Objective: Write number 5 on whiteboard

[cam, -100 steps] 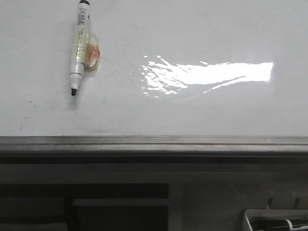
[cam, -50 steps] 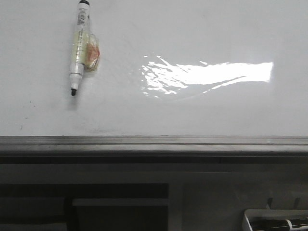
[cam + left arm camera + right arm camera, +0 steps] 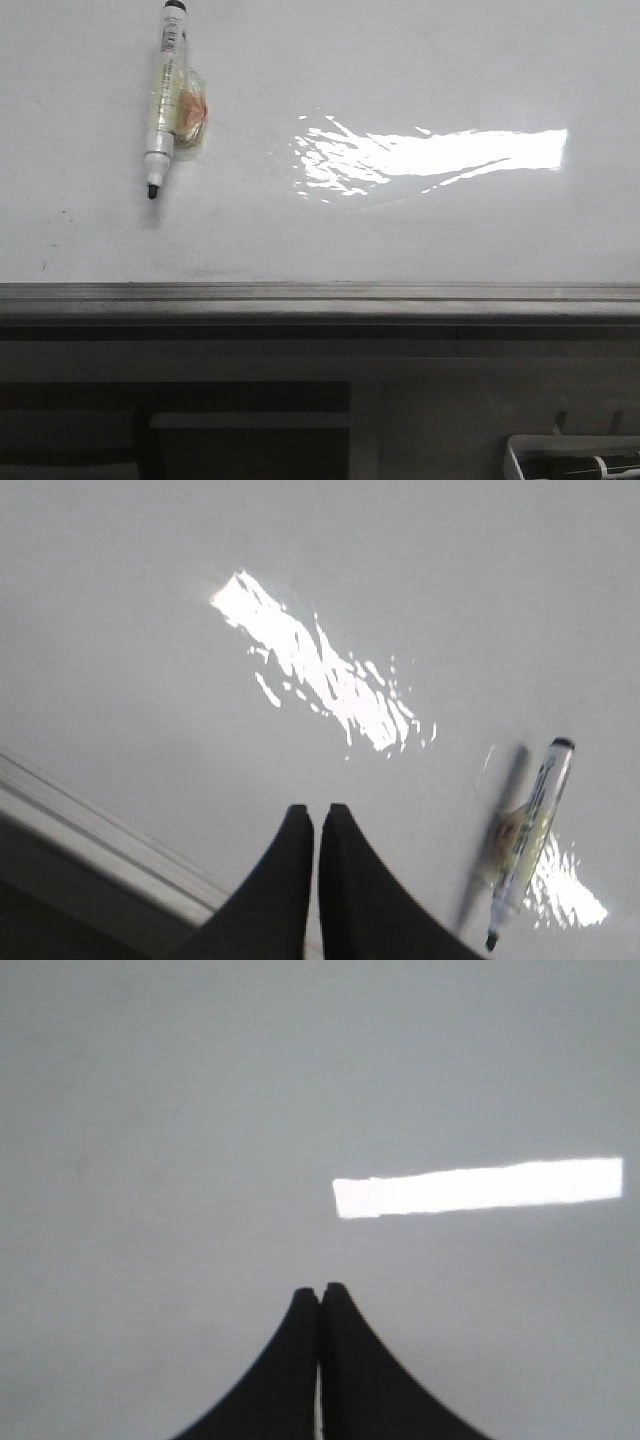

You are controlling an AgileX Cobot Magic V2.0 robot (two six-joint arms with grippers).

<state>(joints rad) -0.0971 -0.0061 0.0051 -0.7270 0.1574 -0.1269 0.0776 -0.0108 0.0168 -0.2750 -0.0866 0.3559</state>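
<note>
whiteboard [image 3: 420,230] bears no number 5 yet; marker [image 3: 163,95] lies uncapped at its far left. left gripper [image 3: 317,815] and right gripper [image 3: 320,1292] both pressed together, empty. a glancing grasp could roll the marker away.

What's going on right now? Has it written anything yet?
Left tool shut, empty. Right tool shut, empty. Whiteboard blank, no 5 yet. Marker lies uncapped on the board, untouched; nothing in the way.

Both tools, left tool [image 3: 316,815] and right tool [image 3: 320,1292], have their 2 fingers pressed together, empty.
</note>
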